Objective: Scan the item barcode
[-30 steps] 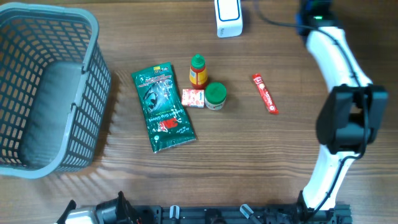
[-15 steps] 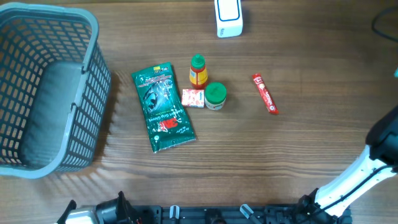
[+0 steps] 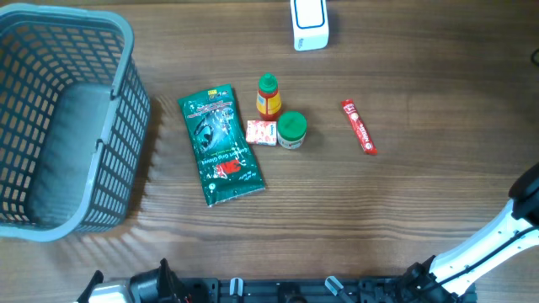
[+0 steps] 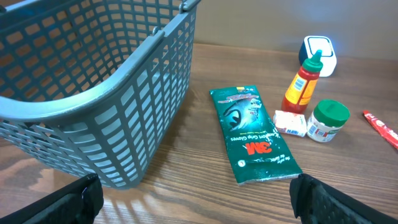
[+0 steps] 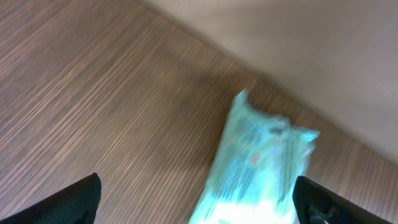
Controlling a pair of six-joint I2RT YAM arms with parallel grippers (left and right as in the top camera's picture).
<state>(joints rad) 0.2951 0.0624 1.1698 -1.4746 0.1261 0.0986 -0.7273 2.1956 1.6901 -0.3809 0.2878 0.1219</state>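
On the table lie a green 3M packet [image 3: 221, 147], a red-and-yellow bottle with a green cap [image 3: 268, 96], a small red-and-white box [image 3: 261, 132], a green-lidded jar [image 3: 292, 130] and a red stick pack [image 3: 359, 126]. The white scanner [image 3: 309, 23] stands at the far edge. My left gripper [image 4: 199, 202] is open near the front edge, facing the packet [image 4: 254, 134] and the scanner [image 4: 320, 53]. My right gripper [image 5: 199, 202] is open; a blurred pale-green packet [image 5: 261, 162] lies on the wood between its fingers, apart from both. The overhead view shows the right arm [image 3: 497, 244] and the left gripper.
A large grey-blue mesh basket [image 3: 118, 126] fills the left side of the table; in the left wrist view its wall [image 4: 124, 106] stands close on the left. The table's edge runs just behind the pale-green packet in the right wrist view.
The right arm has swung from over the table's right side out past the right edge. Its gripper has opened.
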